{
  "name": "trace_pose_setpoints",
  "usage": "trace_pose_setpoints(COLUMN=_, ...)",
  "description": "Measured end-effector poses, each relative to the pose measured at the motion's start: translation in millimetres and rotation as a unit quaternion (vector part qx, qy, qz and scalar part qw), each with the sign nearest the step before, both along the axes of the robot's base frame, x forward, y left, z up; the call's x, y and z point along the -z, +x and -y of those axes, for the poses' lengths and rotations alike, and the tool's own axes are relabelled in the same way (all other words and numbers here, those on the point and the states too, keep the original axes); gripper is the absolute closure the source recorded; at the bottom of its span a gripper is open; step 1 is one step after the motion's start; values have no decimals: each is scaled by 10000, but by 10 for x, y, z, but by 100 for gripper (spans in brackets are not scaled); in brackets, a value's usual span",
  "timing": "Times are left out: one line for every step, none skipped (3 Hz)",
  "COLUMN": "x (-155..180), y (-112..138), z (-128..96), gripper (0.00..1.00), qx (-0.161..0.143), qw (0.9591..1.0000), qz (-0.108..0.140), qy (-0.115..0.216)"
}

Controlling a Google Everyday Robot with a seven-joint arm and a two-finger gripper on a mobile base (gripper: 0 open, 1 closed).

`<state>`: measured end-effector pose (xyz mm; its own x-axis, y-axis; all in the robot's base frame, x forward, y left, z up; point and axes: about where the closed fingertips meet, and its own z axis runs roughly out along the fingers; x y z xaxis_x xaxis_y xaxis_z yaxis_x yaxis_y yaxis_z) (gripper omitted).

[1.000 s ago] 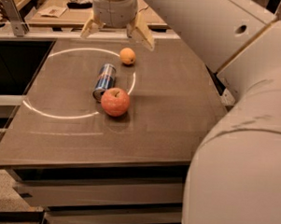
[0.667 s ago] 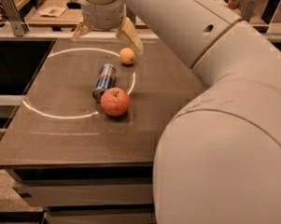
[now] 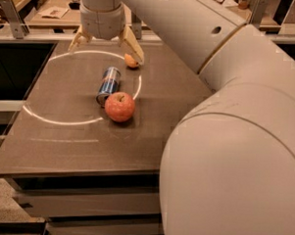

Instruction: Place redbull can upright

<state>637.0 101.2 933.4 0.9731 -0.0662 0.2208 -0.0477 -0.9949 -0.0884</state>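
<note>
— Where?
— Slim blue-and-silver redbull can (image 3: 108, 85), flat on its side left of centre frame, silver end pointing toward lower left.
— Room around?
— Plenty of bare dark brown tabletop (image 3: 72, 145) left and below, front edge well apart.
— In the way?
— Round red apple (image 3: 120, 106) just beside the can's lower end; cannot tell whether touching. Small orange fruit (image 3: 132, 61) near, above-right, partly behind a finger.
— Gripper?
— White two-finger gripper (image 3: 105, 52) at upper left, hanging above the can's far end, tan fingers (image 3: 133, 45) spread wide, gripping nothing. Thick white arm (image 3: 225, 142) filling the right side.
</note>
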Motion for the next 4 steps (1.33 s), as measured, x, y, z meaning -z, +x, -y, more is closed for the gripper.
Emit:
trace_pose_setpoints(x=150, y=-59, z=62, gripper=0, qx=-216, qw=9995, qz=-214, qy=-43)
trace_pose_setpoints(x=309, y=-51, z=-74, gripper=0, qx=-401, qw=9978, qz=-524, qy=68)
trace_pose_setpoints(x=411, y=-1, z=-282, gripper=0, qx=-592, qw=9951, qz=-752, qy=266)
trace_pose_setpoints(x=540, y=44, z=-479, gripper=0, qx=-863, qw=9917, qz=-899, qy=327)
